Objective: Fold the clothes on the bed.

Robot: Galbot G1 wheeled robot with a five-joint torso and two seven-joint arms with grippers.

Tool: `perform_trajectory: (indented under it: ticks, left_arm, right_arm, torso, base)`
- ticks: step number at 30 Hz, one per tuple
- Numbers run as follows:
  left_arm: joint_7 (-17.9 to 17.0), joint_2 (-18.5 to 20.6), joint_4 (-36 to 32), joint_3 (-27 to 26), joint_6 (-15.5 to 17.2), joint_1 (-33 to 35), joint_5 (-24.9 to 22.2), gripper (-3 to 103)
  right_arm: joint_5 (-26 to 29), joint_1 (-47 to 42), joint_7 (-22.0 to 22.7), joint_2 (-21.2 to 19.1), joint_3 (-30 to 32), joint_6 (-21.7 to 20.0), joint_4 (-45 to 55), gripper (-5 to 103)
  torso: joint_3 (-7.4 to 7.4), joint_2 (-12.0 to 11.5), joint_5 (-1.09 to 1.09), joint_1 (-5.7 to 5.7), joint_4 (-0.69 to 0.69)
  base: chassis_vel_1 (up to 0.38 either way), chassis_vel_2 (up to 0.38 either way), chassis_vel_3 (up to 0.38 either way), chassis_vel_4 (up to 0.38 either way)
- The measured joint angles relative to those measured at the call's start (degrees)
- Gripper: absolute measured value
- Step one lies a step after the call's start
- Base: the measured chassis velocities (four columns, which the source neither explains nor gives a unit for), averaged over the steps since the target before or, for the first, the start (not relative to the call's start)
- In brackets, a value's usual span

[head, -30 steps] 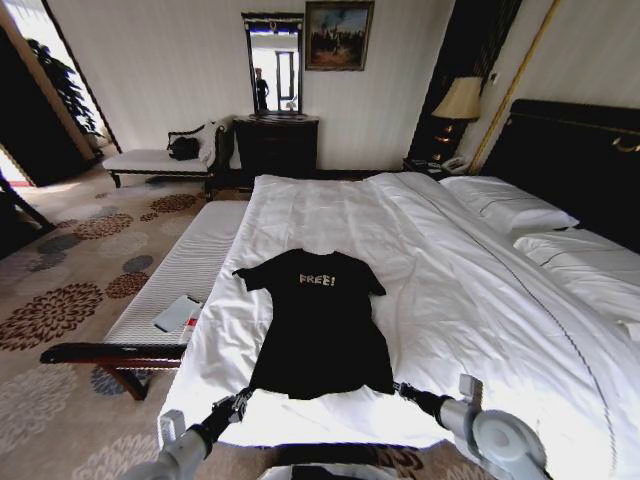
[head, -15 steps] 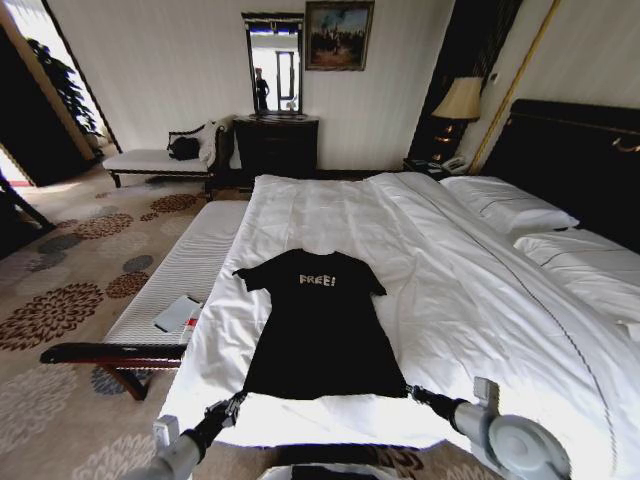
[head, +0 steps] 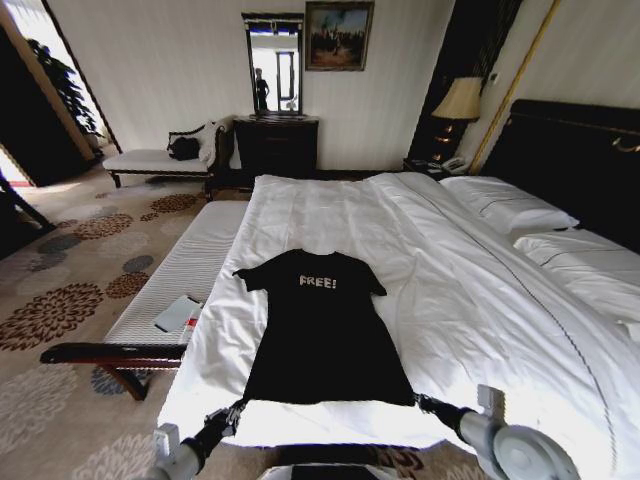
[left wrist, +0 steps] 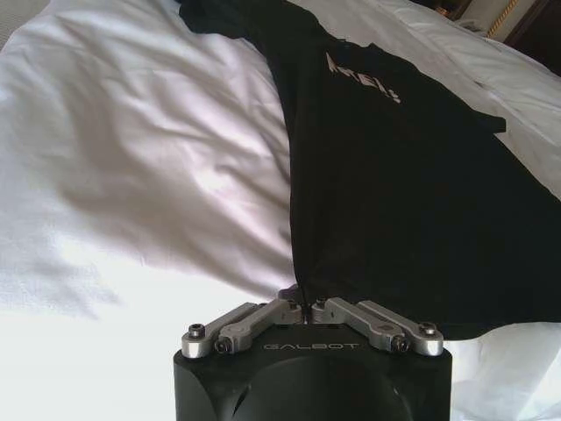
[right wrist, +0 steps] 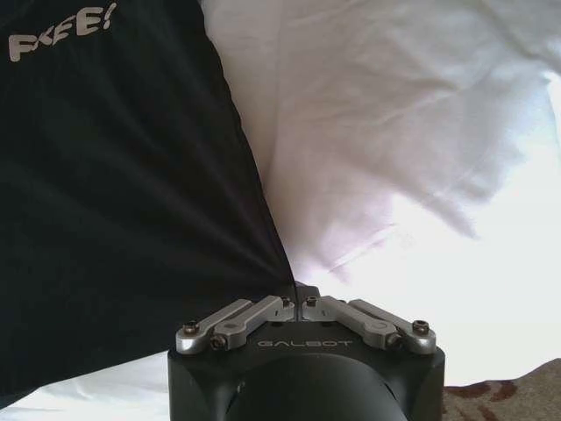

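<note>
Clothes [head: 325,335]: one black short-sleeved T-shirt with white "FREE!" lettering, spread flat and chest-up on the white bed [head: 470,290] near its foot edge, sleeves out to the sides, hem stretched wide toward the robot. From the head: left gripper [head: 234,410] at the hem's left corner, right gripper [head: 420,402] at the hem's right corner, both low at the bed's edge; white-cushioned bench [head: 180,275] beside the bed on the left, carrying a grey slab [head: 177,313]; pillows [head: 510,205] well beyond the shirt by the dark headboard. From the left wrist: fingers [left wrist: 289,305] pressed together on the shirt's corner, black fabric running away across rumpled white sheet [left wrist: 140,149]. From the right wrist: fingers [right wrist: 317,303] likewise pinched closed on the opposite hem corner, lettering [right wrist: 61,33] far off, patterned carpet [right wrist: 504,399] past the bed's edge.
</note>
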Motion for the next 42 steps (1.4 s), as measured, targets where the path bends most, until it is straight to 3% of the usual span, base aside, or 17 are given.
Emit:
perform_trajectory:
  ticks: [11, 21, 42]
  left_arm:
    - [0.2, 1.1, 0.5, -2.0, -0.2, 1.5, -0.4, 0]
    - [0.1, 1.6, 0.9, -4.6, -0.9, 4.5, -0.4, 0]
    - [0.0, -1.0, 1.8, -2.0, -2.0, 6.5, 4.4, 0]
  right_arm:
    - [-0.4, -1.9, -0.2, -0.7, 1.7, 0.0, 1.3, 0]
    - [-4.1, -2.7, -0.5, 0.7, -0.6, 0.0, 1.7, 0]
    - [-6.7, -2.5, -0.8, 1.3, -2.3, 0.0, 0.9, 0]
  torso:
    - [0.0, 0.0, -0.01, 0.0, 0.0]
    - [0.0, 0.0, -0.01, 0.0, 0.0]
    - [0.0, 0.0, 0.0, 0.0, 0.0]
  base:
    - [0.0, 0.0, 0.0, 0.0]
    - [0.0, 0.0, 0.0, 0.0]
    - [0.0, 0.0, 0.0, 0.0]
